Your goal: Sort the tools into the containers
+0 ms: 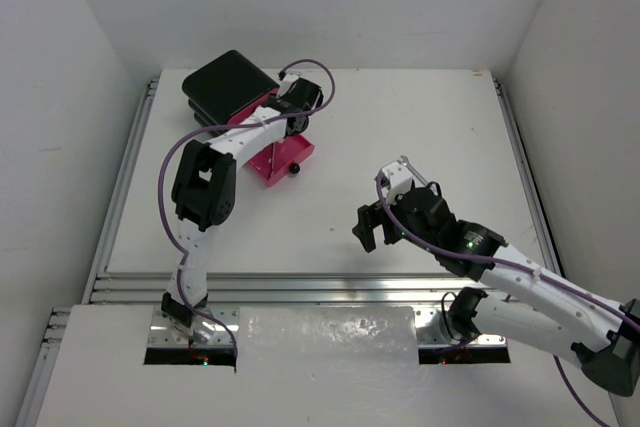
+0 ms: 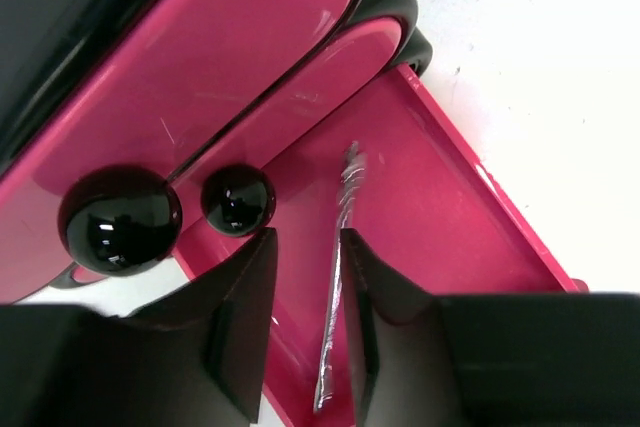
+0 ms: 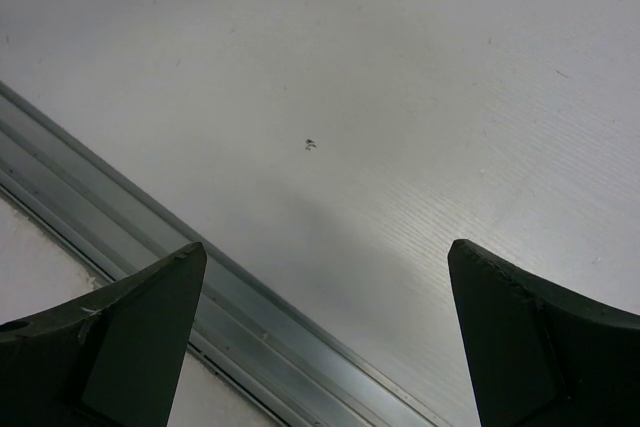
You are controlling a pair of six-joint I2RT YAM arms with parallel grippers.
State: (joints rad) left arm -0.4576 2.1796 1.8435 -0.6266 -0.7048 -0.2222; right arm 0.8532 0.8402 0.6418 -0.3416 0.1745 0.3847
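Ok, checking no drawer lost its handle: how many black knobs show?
3. Two on the closed drawer fronts, side by side in the left wrist view: nearer knob, farther knob. The third knob is on the pulled-out drawer, seen from the top.

No legible text, label, brand, number or sign appears on the pink drawers, black box, wrench or table.
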